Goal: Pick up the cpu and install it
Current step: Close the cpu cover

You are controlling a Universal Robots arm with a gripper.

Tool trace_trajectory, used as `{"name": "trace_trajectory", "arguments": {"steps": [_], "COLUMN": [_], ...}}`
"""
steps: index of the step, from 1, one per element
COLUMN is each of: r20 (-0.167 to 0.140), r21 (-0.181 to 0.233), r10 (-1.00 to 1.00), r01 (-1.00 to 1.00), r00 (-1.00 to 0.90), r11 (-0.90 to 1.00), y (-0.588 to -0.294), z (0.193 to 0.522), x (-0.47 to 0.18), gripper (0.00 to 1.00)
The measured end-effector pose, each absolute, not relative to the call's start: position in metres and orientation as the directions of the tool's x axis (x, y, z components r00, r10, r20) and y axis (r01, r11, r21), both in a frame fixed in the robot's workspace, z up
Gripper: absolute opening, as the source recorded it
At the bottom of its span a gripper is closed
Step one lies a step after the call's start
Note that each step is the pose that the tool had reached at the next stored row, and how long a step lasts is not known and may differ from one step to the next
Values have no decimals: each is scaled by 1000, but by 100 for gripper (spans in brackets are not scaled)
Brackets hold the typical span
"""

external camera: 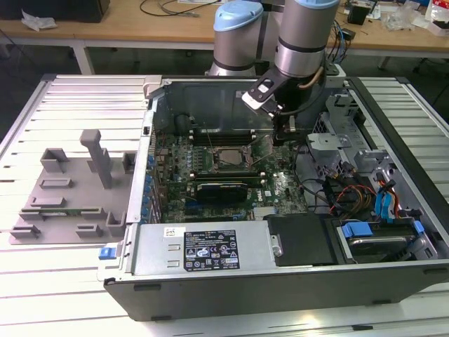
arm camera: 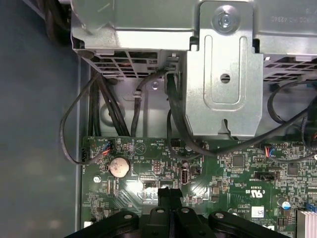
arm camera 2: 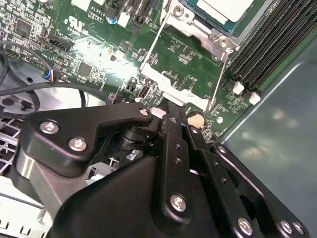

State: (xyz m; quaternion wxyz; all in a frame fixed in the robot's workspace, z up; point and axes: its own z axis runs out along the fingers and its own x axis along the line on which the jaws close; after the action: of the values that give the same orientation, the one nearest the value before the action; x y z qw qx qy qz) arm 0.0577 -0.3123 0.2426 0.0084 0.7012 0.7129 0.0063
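Note:
The cpu (external camera: 226, 159) is a silvery square lying in the metal-framed socket in the middle of the motherboard (external camera: 280, 188), inside the open computer case. In the second wrist view the cpu (arm camera 2: 225, 9) sits in its frame, with thin wire levers standing up beside it. My gripper (external camera: 279, 135) hangs over the board to the exterior view's right of the socket, apart from the cpu. In both wrist views its black fingers (arm camera: 169, 194) are pressed together with nothing between them, just above the green board near a coin battery (arm camera: 119, 167).
A grey plastic fixture (external camera: 70, 189) lies at the exterior view's left of the case. The power supply (external camera: 210, 249) closes the near side. A drive cage with blue cables (external camera: 382, 210) fills the right. Black memory slots (arm camera 2: 262, 47) and a metal bracket (arm camera: 225, 74) stand close by.

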Motion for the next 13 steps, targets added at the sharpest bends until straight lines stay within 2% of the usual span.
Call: {"name": "trace_trajectory", "arguments": {"steps": [7, 13], "r20": [-3, -3], "r21": [21, 39], "r10": [1000, 1000], "r01": [1000, 999], "r00": [-16, -15], "r11": [17, 15], "y": [-312, -311], "z": [243, 244], "x": [53, 34], "gripper": [11, 11]}}
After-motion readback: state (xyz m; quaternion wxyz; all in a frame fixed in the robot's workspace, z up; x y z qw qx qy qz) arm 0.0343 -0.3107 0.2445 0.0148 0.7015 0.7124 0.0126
